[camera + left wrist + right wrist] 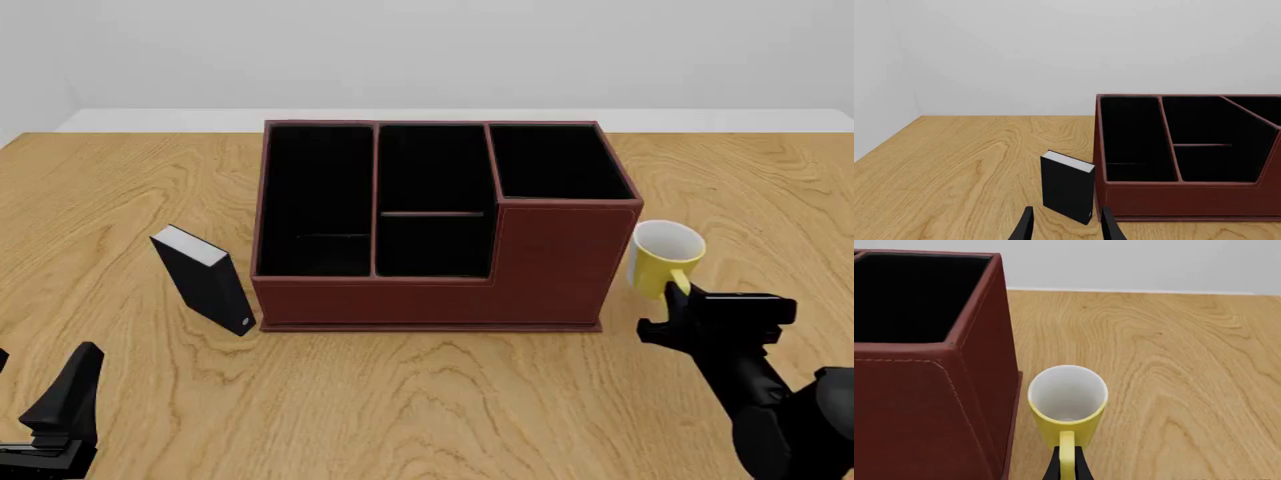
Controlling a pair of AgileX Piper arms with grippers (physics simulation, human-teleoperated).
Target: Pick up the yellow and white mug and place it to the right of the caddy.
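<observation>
The yellow and white mug (663,252) stands upright just right of the caddy (441,290), close to its right wall, with its handle pointing toward me. In the right wrist view the mug (1067,395) shows its white inside. My right gripper (1069,462) is shut on the yellow handle, and in the front view this gripper (677,298) sits just in front of the mug. The caddy (934,380) is reddish-brown with black compartments. My left gripper (1066,227) is open with nothing in it, low at the front left (67,395), and it faces the caddy (1187,195).
A small black book-like block (203,278) stands upright on the wooden table (441,400) just left of the caddy. It is straight ahead of my left gripper's fingers (1026,227), and the block (1067,186) stands close to them. A white wall rises behind the table's far edge.
</observation>
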